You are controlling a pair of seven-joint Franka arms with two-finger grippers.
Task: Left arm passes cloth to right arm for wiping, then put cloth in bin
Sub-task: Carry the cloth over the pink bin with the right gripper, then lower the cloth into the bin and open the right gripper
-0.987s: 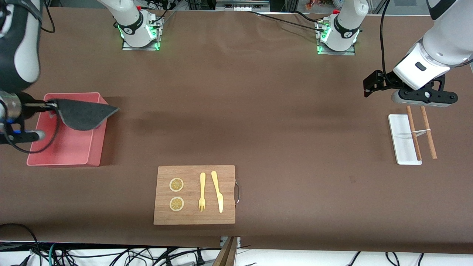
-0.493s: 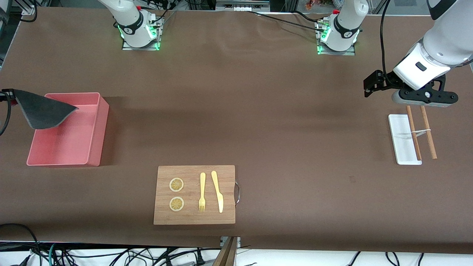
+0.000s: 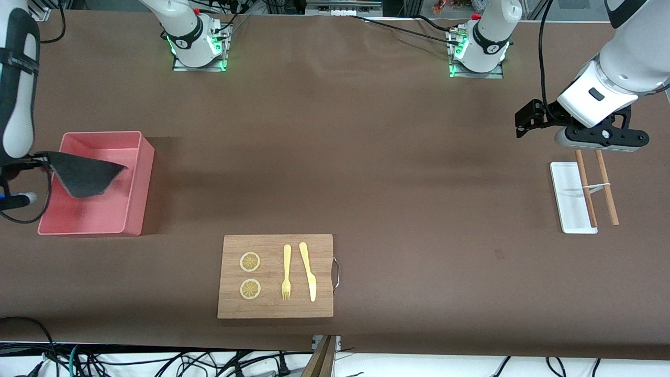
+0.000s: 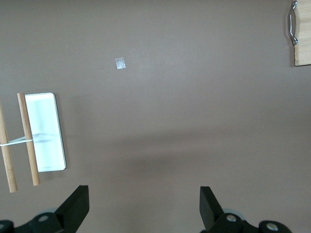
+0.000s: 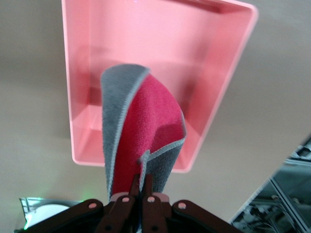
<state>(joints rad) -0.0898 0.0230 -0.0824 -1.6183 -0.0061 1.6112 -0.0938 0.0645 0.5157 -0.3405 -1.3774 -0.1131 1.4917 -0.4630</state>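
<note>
The right gripper (image 5: 137,190) hangs over the pink bin (image 3: 137,178), clenched on one edge of the cloth (image 3: 84,175); the cloth droops above the bin's inside, grey face toward the front camera, magenta face showing in the right wrist view. The left gripper (image 4: 141,208) waits with fingers spread and nothing between them, over bare table beside the white tray (image 3: 565,201) and two wooden sticks (image 3: 596,186).

A robotics laboratory. Two white jointed arms stand on metal base plates (image 3: 199,65) bolted to a long surface (image 3: 366,157) covered with brown sheeting; green indicator lights glow at both bases. Loose bundles of black cables (image 3: 157,364) run along the surface's near edge, and more cabling and aluminium framing (image 3: 345,6) show by the bases. A wooden cutting board (image 3: 276,276) with toy cutlery and fruit slices serves as a staged prop.
</note>
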